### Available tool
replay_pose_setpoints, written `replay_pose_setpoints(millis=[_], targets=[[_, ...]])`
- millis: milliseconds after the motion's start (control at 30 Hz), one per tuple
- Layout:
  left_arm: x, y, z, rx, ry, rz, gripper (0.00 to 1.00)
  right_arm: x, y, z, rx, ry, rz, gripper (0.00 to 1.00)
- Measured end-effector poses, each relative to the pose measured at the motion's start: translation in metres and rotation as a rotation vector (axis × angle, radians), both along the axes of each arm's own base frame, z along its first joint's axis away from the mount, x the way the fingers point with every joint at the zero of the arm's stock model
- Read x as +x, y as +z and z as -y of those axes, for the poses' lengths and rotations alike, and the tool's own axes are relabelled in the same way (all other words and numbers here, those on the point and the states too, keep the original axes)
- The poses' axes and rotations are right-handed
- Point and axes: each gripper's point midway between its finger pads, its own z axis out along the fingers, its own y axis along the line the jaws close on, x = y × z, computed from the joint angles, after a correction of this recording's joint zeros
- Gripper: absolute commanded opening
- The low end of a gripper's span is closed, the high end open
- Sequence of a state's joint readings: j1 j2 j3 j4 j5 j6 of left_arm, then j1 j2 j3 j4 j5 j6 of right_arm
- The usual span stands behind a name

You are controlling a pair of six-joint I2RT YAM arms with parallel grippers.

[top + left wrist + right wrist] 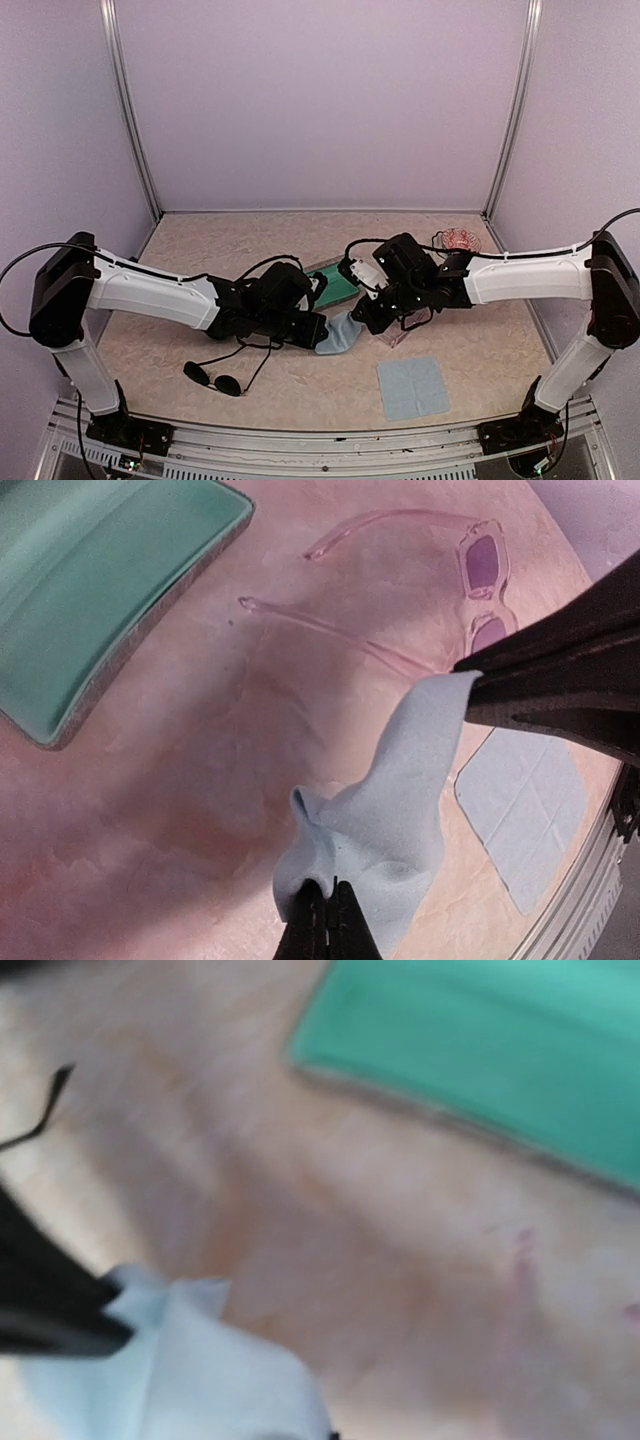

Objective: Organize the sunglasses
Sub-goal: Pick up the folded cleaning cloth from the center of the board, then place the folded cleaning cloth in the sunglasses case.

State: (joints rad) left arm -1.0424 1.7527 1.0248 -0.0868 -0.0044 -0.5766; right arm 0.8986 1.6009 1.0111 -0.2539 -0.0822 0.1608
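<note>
The clear pale-pink sunglasses (487, 590) lie open on the table, partly under my right gripper in the top view (397, 337). The dark wire-frame sunglasses (212, 378) lie near the front left. My left gripper (328, 900) is shut on one end of a light blue cloth (400, 800). My right gripper (470, 680) is pinched on the cloth's other end, so the cloth hangs stretched between them just above the table (340, 335). The right wrist view is blurred and shows the cloth (180, 1370) but hardly any of its own fingers.
An open grey case with teal lining (335, 281) lies just behind the grippers and shows in the left wrist view (90, 590). A second blue cloth (413, 387) lies flat at the front right. A small red-and-white object (461, 240) sits at the back right.
</note>
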Motion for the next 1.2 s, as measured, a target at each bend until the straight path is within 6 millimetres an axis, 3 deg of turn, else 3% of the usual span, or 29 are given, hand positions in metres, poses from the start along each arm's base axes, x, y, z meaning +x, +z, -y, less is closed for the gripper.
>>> replay_pose_setpoints(millis=[167,633,867,1200], targets=[[0.023,0.011,0.003,-0.051,0.057,0.019,0.0,0.027,0.003,0.007,-0.011,-0.048,0.019,0.0],[0.075,0.002,0.005,-0.045,0.193,0.064,0.0,0.083,-0.014,0.007,-0.063,-0.11,0.031,0.0],[0.096,0.002,-0.004,-0.03,0.274,0.099,0.0,0.114,-0.016,0.014,-0.065,-0.16,0.045,0.0],[0.112,-0.005,-0.005,-0.009,0.328,0.132,0.0,0.145,-0.017,0.001,-0.038,-0.171,0.066,0.0]])
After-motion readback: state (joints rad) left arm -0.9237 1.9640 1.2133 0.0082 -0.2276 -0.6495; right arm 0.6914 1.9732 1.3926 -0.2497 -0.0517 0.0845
